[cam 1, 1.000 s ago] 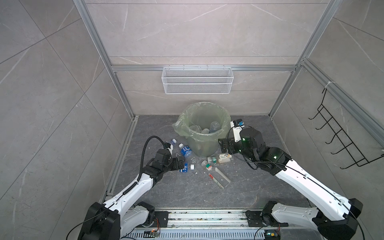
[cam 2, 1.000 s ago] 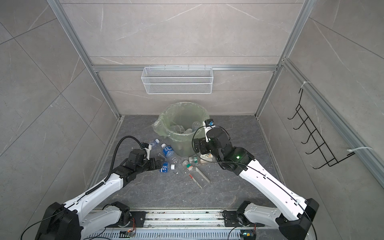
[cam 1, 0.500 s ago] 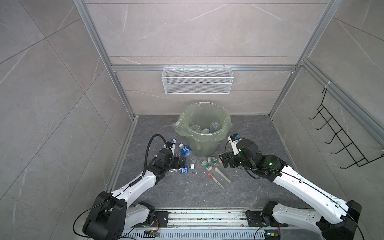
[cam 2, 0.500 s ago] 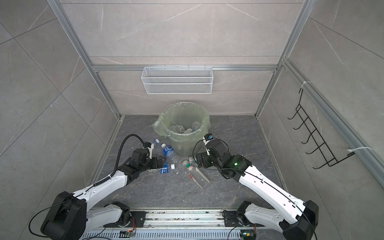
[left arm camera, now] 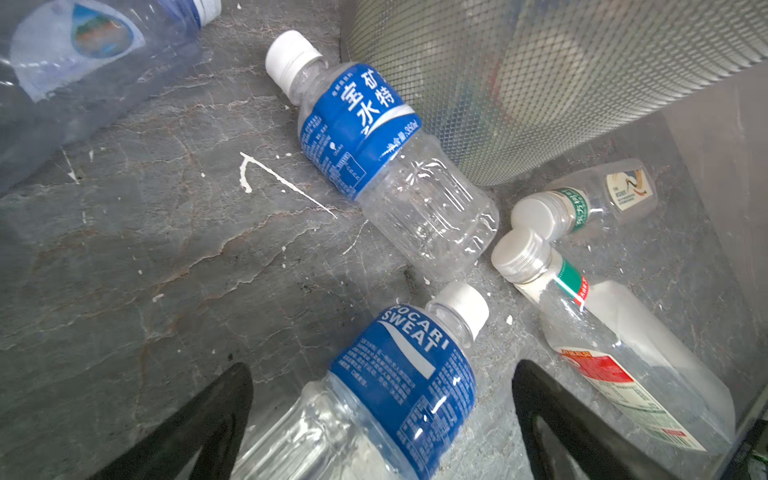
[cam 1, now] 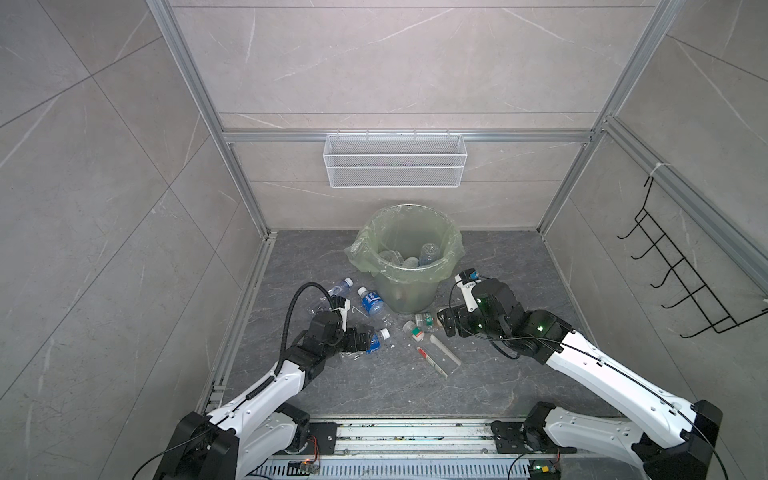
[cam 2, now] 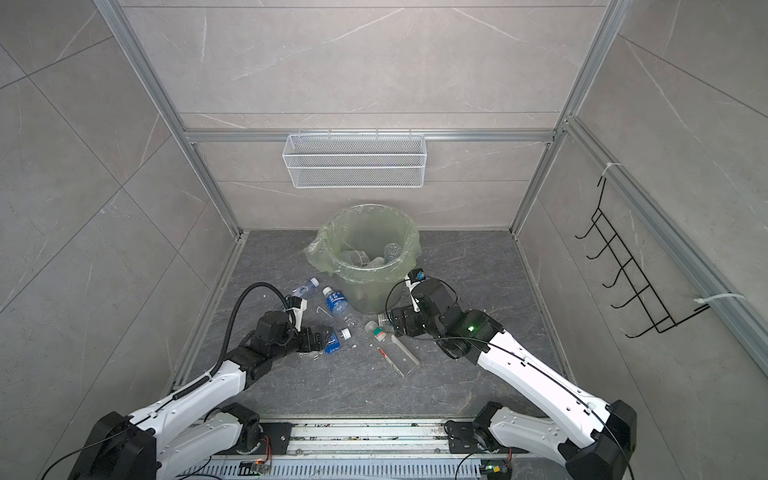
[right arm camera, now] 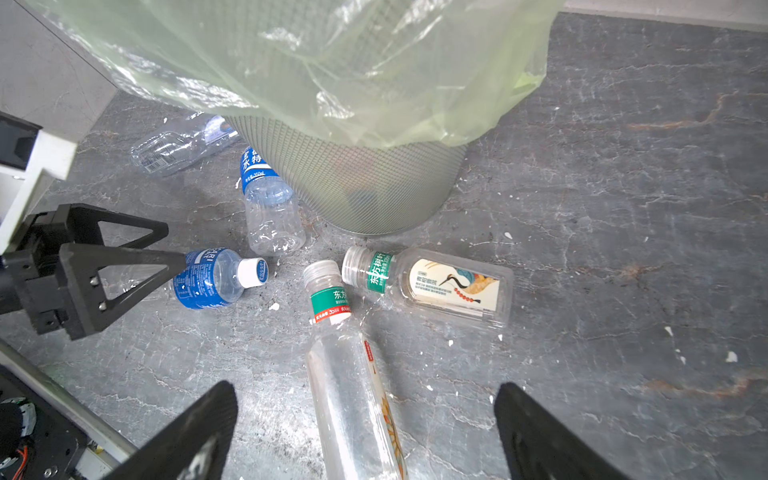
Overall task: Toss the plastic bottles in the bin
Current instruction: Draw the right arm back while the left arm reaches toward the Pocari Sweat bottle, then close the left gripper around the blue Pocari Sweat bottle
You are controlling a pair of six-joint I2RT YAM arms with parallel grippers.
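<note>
Right arm has dropped from the bin [cam 1: 409, 291] rim to floor [cam 1: 374, 395] level

Both claws gaping, nothing held: left gripper [left arm camera: 382, 368] straddles the Pocari bottle [right arm camera: 212, 282], right gripper [right arm camera: 365, 388] hangs by the tall clear bottle [right arm camera: 353, 395]. Few binned, five left.

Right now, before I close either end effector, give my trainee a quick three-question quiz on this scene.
1. True or false: the left end effector is shut on the Pocari Sweat bottle.
2. How many bottles lie on the floor outside the bin? A three, B five, C nine.
3. Short answer: what does the bin already hold?
Key: 1 false, its jaws stand open on either side of the bottle. 2 B. 3 clear bottles.
</note>
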